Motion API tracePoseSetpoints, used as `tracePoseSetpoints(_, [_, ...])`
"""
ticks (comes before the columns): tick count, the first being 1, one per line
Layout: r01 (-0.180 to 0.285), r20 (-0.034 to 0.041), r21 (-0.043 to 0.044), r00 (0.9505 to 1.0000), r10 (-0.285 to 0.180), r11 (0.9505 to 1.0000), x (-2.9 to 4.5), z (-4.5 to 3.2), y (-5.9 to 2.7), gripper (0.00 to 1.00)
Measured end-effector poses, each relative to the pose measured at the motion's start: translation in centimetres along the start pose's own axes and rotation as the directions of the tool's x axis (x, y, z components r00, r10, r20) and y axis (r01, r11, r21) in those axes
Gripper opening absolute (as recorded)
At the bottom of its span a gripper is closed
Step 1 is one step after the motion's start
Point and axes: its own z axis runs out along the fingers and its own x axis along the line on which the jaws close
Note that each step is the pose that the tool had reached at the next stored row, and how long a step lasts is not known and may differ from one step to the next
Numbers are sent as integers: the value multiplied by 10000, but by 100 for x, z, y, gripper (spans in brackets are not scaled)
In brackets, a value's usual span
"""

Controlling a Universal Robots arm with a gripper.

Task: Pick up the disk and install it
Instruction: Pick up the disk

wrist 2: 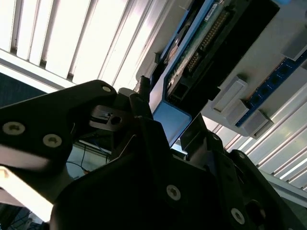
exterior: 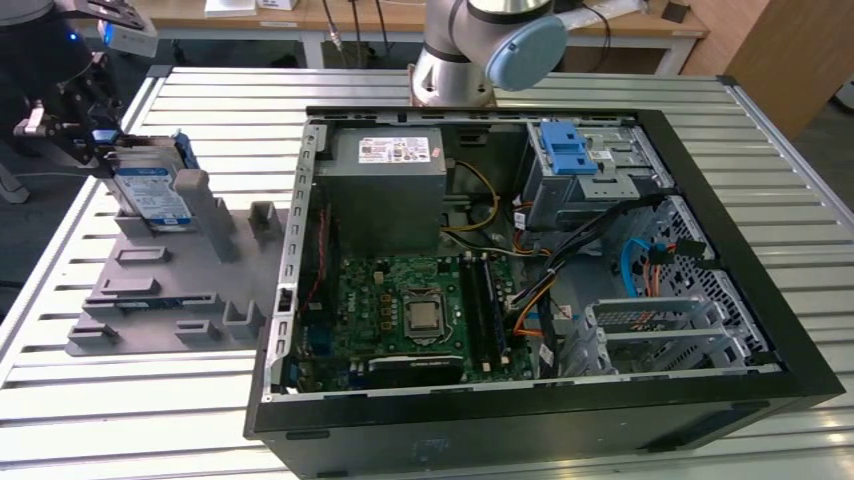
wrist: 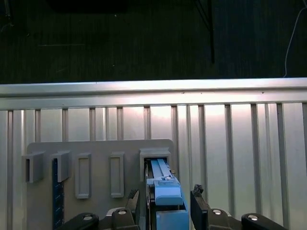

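Exterior view: locate the disk (exterior: 144, 192) at the exterior view's left, standing on edge in a slot of the holder (exterior: 160, 290), well apart from the case (exterior: 534, 425). Read the on-edge seating as meant to leave the upper end free for grasping. Find the gripper (exterior: 114, 152) at that upper end, around the disk but not yet closed on it. Note the case lying on its side on the table (exterior: 134, 400) with the panel off, probably to expose the cage (exterior: 621, 180) from above. Second wrist view: observe the fingers (wrist 2: 144, 117) on both sides of the blue carrier end, with some gap left. Judge the grip as about to be taken across the thickness, presumably to allow a straight pull out of the slot. First wrist view: confirm the gripper (wrist: 168, 211) centred over the disk (wrist: 168, 191), one finger on each side, and the far end seated in the holder (wrist: 96, 148). Regard pickup as begun but not complete, and installation as not started.
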Motion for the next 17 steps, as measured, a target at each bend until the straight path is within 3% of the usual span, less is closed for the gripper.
tracePoseSetpoints(2, [0, -1, -1, 10000, 0, 10000, 0, 6, 0, 53])
tracePoseSetpoints(5, [0, -3, -3, 10000, 0, 10000, 0, 9, 0, 37])
tracePoseSetpoints(9, [99, -24, -1, 9999, -99, 10000, 2, 11, -1, 37])
tracePoseSetpoints(13, [247, -111, -3, 9996, -247, 9997, 4, 11, -1, 37])
tracePoseSetpoints(17, [246, -115, -6, 9996, -246, 9997, 4, 11, -1, 37])
